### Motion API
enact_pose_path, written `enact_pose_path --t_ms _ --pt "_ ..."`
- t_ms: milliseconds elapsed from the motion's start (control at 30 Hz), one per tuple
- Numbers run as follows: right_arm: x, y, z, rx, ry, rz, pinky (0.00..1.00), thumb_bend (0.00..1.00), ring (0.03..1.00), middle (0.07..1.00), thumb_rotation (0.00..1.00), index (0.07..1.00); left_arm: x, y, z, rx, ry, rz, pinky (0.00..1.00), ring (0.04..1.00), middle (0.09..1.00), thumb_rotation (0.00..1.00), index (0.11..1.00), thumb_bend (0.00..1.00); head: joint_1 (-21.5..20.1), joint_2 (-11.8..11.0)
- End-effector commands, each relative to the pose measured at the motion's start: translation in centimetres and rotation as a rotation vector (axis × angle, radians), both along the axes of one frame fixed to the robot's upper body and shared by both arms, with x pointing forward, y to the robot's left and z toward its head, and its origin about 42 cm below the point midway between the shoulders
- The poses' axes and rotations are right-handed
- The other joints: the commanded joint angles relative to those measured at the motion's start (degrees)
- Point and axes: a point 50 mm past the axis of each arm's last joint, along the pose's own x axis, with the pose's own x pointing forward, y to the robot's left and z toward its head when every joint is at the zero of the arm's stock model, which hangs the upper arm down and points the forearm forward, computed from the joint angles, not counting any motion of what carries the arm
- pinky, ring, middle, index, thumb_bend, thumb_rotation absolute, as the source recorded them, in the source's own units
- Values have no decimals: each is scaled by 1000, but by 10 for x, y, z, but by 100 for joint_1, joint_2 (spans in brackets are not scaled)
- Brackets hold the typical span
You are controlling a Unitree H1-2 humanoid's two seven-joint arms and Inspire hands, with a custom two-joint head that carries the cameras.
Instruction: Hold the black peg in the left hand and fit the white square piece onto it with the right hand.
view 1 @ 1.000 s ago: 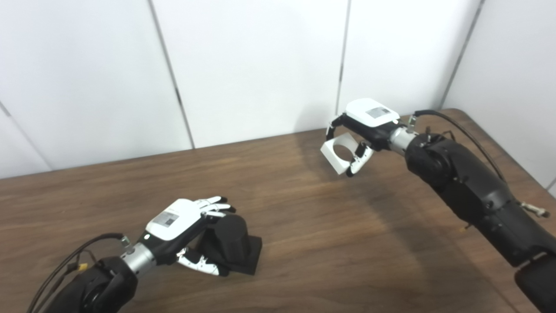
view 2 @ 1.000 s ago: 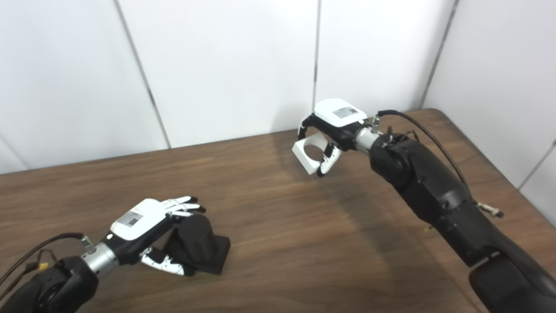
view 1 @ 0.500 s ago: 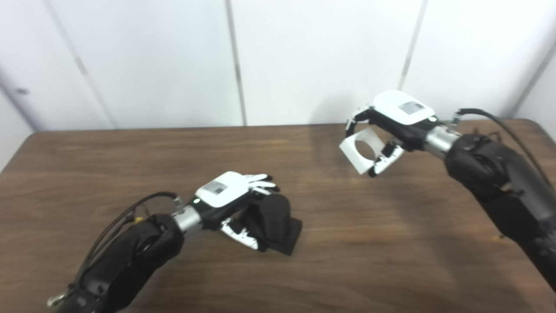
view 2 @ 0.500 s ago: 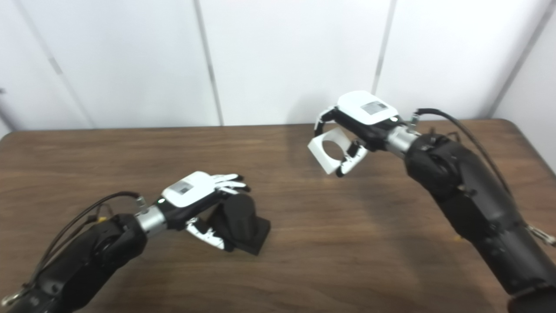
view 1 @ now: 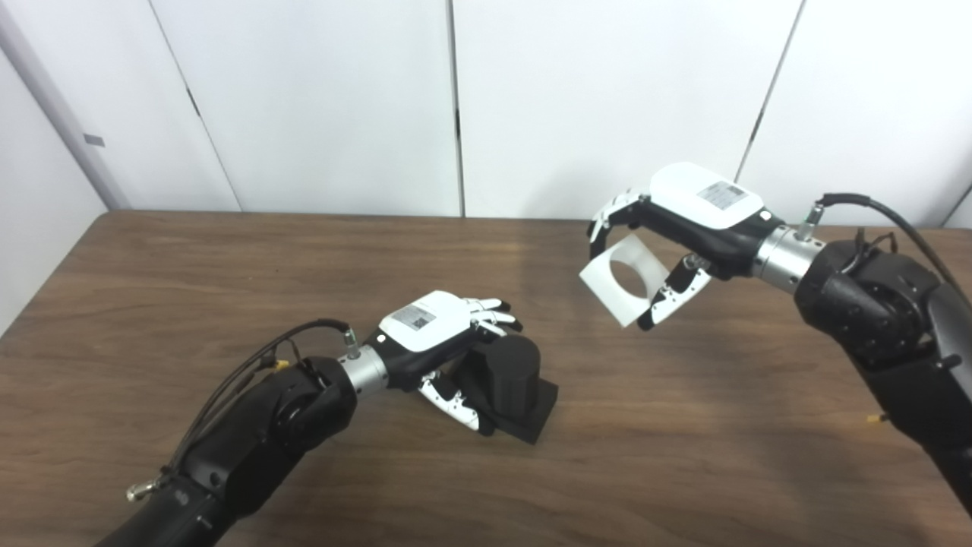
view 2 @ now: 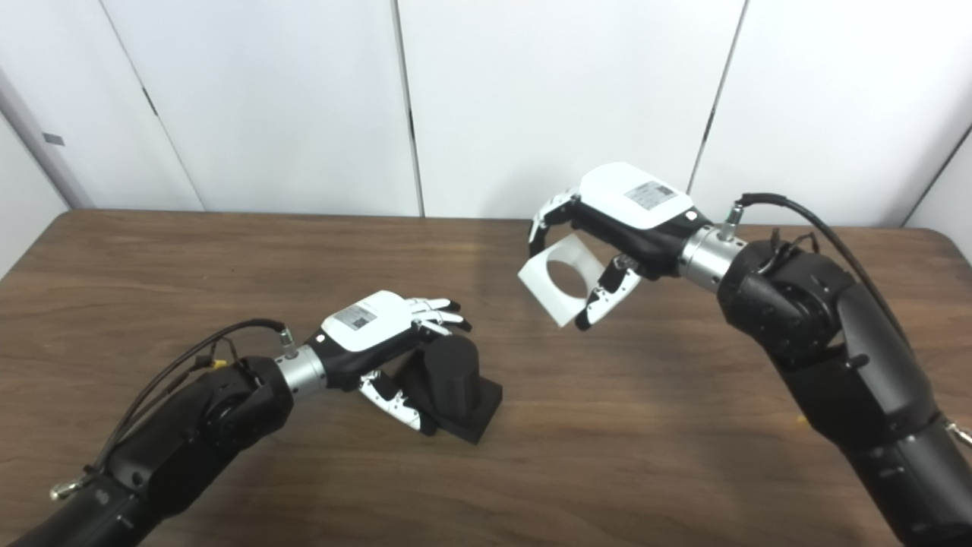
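The black peg [view 1: 513, 378], a round post on a square base, stands slightly tilted on the wooden table [view 1: 228, 273] near the middle. My left hand [view 1: 444, 338] wraps it from the left, fingers over the top and thumb low at the base. The white square piece [view 1: 624, 278], with a round hole through it, hangs in the air to the right of the peg and higher. My right hand [view 1: 683, 220] is shut on the white square piece, fingers on its far edge and thumb on its near edge. In the right eye view the piece [view 2: 562, 287] faces the peg [view 2: 453, 387].
White wall panels [view 1: 456, 106] rise just behind the table's far edge. The table's left edge [view 1: 45, 281] lies at the picture's left. Bare wood [view 1: 668, 441] lies between the two arms and in front of them.
The camera has swung, shifting the whole picture rightward. My right hand has carried the white piece a little closer to the peg. My left hand keeps its hold on the peg.
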Motion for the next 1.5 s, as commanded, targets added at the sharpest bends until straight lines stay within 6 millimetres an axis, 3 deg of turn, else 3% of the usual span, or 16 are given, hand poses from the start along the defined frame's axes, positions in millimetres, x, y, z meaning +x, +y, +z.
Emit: enact_pose_path --t_ms 0,667,1467 --pt "0 9 32 33 -88 42 612 520 762 726 132 477 -11 -4 -29 154 70 -18 894 946 873 74 490 523 9 6" --pt "-14 58 26 62 -35 190 660 521 771 730 134 476 -12 -7 -30 156 71 -18 895 951 878 76 491 523 -23 29" --pt "-17 73 0 34 30 239 674 523 778 744 132 477 -13 -10 -28 146 68 -14 885 947 873 74 490 523 7 72"
